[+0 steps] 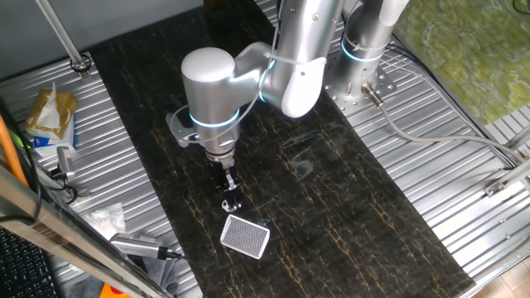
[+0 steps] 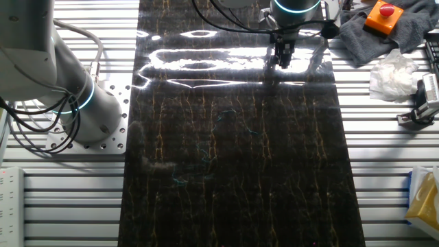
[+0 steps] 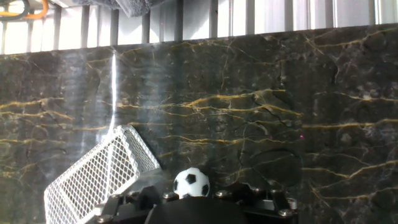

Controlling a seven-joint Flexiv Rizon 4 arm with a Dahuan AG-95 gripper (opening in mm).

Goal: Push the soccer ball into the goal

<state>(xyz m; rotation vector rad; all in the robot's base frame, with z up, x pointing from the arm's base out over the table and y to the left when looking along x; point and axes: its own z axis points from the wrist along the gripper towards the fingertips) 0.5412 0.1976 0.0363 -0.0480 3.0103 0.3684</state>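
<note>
Presently: ball at the claw tip, goal just ahead and to the left.

Item: soccer ball (image 3: pixel 191 183), small, black-and-white, lying on the dark marble table (image 3: pixel 249 93) directly in front of the claw (image 1: pixel 231 193), touching or nearly so. Judged light, hard and smooth, likely to roll at a nudge; best pushed square on its near side, not gripped. Goal (image 3: pixel 99 174): white-rimmed mesh frame, tipped at an angle, just left of the ball as the hand camera sees it; likely light and easily shoved. Claw: fingers low at the table, holding nothing; open.
</note>
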